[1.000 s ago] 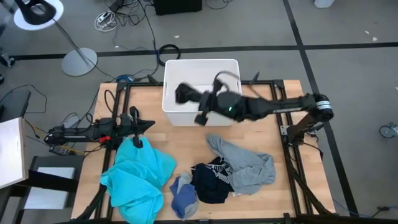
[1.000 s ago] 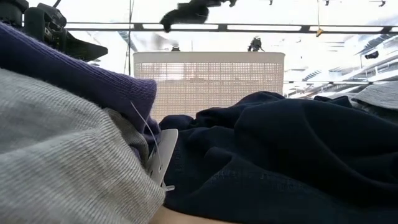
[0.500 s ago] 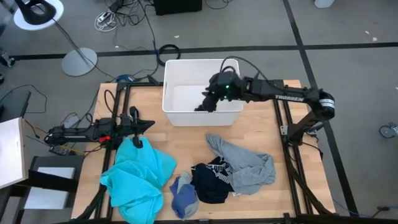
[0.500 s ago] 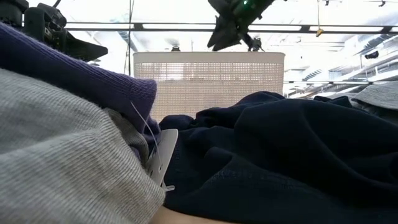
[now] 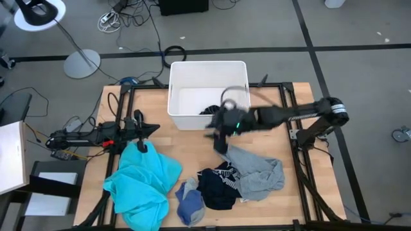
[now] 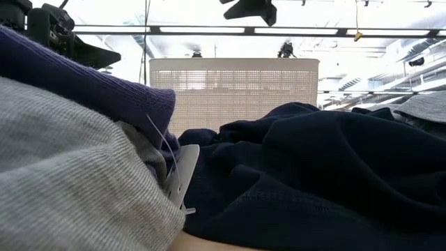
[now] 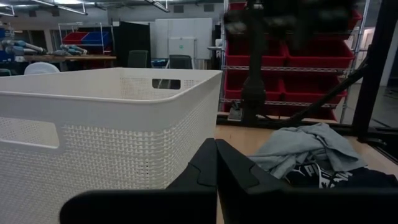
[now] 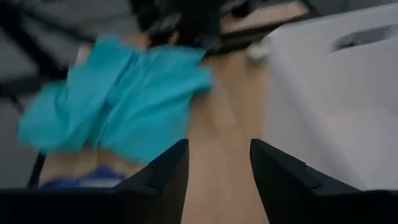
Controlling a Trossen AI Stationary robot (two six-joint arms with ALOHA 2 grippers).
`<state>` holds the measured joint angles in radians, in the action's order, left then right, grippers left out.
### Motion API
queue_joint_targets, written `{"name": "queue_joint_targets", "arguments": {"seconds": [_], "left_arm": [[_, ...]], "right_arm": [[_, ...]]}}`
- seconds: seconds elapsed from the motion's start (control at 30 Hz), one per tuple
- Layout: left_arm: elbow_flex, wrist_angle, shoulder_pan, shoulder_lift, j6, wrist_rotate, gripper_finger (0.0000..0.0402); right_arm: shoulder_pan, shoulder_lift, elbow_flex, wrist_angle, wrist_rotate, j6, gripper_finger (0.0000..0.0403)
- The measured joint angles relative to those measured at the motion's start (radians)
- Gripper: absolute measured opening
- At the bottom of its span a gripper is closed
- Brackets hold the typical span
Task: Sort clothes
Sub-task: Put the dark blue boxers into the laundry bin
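A small dark piece (image 5: 209, 110) lies in the white bin (image 5: 192, 70) against its near wall. On the wood lie the turquoise shirt (image 5: 141, 183), the grey top (image 5: 260, 170), the dark navy piece (image 5: 217, 187) and the blue piece (image 5: 191, 204). My right gripper (image 5: 218, 136) hangs open over the table just in front of the bin, between it and the grey top, with nothing between its fingers (image 8: 158, 177). My left gripper (image 5: 153, 128) rests shut at the table's left, pointing across it.
The bin stands at the table's far middle. The clothes fill the near half, with the turquoise shirt (image 8: 118, 106) at the left. Bare wood lies between the bin and the pile. The low view is mostly blocked by grey cloth (image 6: 63, 181) and navy cloth (image 6: 313, 174).
My right gripper brought a dark piece over the bin, dipped inside, opened and let it go. It has since swung out toward the table's near edge, over the bin's near wall. The dark piece now lies in the bin.
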<state>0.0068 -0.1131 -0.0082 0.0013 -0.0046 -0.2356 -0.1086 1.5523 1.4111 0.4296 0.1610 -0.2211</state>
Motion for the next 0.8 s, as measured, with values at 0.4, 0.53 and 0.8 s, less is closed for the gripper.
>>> {"name": "queue_joint_targets", "arguments": {"seconds": [0.4,0.53,0.8], "left_arm": [[0.0,0.0,0.0,0.0,0.0,0.0,0.0001],[0.0,0.0,0.0,0.0,0.0,0.0,0.0001],[0.0,0.0,0.0,0.0,0.0,0.0,0.0001]], "right_arm": [[-0.164,0.241,0.0,-0.044,0.029,-0.014,0.0166],[-0.196,0.295,0.0,0.001,0.022,-0.068,0.0166],[-0.257,0.405,0.0,0.055,-0.014,-0.193,0.0167]]}}
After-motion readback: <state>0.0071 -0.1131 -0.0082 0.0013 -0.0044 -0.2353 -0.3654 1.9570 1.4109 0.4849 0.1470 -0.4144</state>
